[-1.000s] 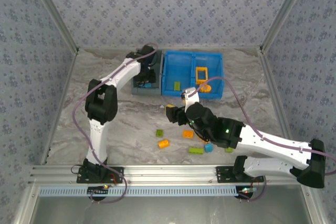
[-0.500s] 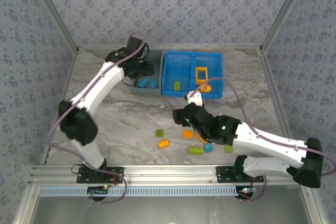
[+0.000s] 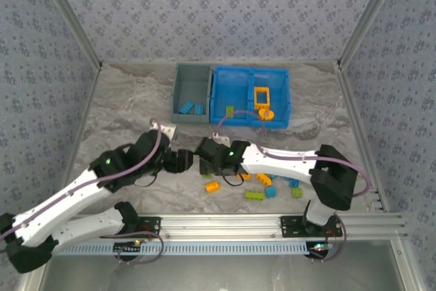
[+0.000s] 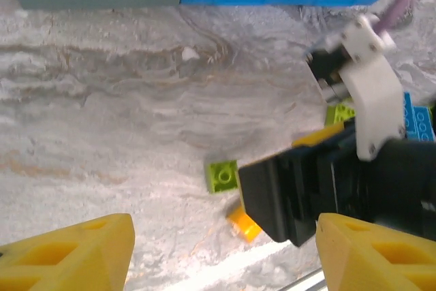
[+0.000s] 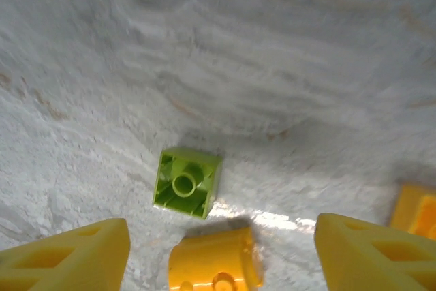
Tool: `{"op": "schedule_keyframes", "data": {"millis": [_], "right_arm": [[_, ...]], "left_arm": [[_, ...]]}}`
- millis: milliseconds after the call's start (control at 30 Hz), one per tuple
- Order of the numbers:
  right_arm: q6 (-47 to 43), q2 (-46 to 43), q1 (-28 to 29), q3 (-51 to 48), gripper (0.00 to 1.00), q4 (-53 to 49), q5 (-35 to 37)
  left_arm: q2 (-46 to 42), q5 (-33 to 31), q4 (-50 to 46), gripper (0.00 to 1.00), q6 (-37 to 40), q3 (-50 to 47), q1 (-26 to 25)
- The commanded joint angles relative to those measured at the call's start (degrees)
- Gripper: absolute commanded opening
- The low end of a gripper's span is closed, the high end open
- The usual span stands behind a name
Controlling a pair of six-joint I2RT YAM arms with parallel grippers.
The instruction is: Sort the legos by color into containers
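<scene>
A small floral print repeated across the blue-grey wallpaper (image 3: 218,11), above a table (image 3: 122,107) marbled in grey, white and tan. On the far side, the grey bin (image 3: 178,90) showed blue bricks (image 3: 191,108) inside; the bright blue bin (image 3: 238,83) to its right showed a lime green brick (image 3: 230,110) and an orange frame (image 3: 262,95). Nearer lay a loose orange brick (image 3: 212,186), a loose lime green brick (image 3: 254,195) and a loose light blue brick (image 3: 271,191). The left arm (image 3: 68,199) and right arm (image 3: 279,161) were white with black joints and purple cables (image 3: 159,146). Yellow fingers (image 5: 68,257) of the right gripper (image 5: 221,226) framed a lime green square brick (image 5: 187,182) and an orange-yellow brick (image 5: 211,267).
</scene>
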Motion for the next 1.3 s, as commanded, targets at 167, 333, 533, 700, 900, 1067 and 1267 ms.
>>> {"op": "schedule_keyframes", "data": {"millis": [167,333,533,700,900,1067,1267], "right_arm": [[5.25,10.21,-1.56,8.4,0.75,-4.17,-8.44],[5.96,13.27,-2.26,9.63,0.66,-5.02,-8.83],[6.41,15.09,-2.65,10.27,0.55,-5.02,-8.96],[6.75,15.09,-2.91,9.51,0.36,-3.13,-8.98],[4.54,13.38,-2.97,9.96,0.2,-4.67,-5.4],[-0.15,5.12,-5.01,10.25,0.21,-11.31,5.27],[-13.4,2.92,-15.03,14.65,0.22,-10.82,8.12]], "left_arm": [[-12.75,-1.47,-1.77,0.71,-6.33,-6.92,-2.5],[-14.88,-2.63,-3.25,0.71,-6.21,-6.93,-2.52],[-14.62,-2.68,-3.05,0.71,-6.34,-7.18,-2.52],[-14.36,-2.59,-2.36,0.71,-6.3,-7.02,-2.52],[-14.16,-0.44,-1.0,0.71,-6.43,-8.0,-2.5],[-11.91,2.54,2.34,0.71,-5.54,-7.77,-2.51],[-4.98,3.64,9.87,0.71,-3.97,-5.98,-2.7]]}}
